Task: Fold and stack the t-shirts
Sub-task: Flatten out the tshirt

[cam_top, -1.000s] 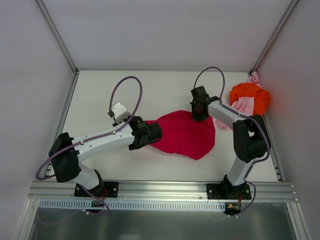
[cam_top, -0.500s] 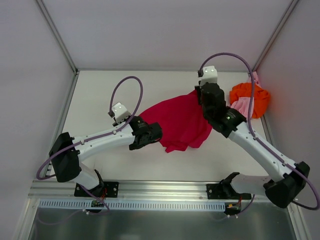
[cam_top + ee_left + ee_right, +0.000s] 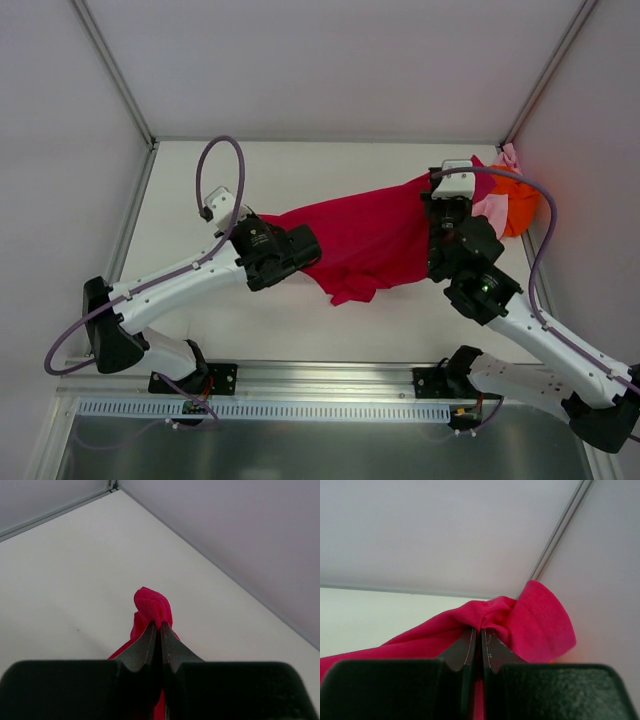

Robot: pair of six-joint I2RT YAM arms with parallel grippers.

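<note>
Two closed grips hold the red shirt (image 3: 370,240): left fingers (image 3: 145,647) pinch one end, right fingers (image 3: 462,652) the other, stretching it between them over the worktop (image 3: 200,180). The orange shirt (image 3: 520,205) and pink shirt (image 3: 490,210) lie bunched far right.

crimson t-shirt (image 3: 370,240); strung left arm (image 3: 180,285) to right arm (image 3: 540,335) (middle sagging)

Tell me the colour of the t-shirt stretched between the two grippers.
The t-shirt is plain crimson red, with no pattern. It shows best in the top external view.
</note>
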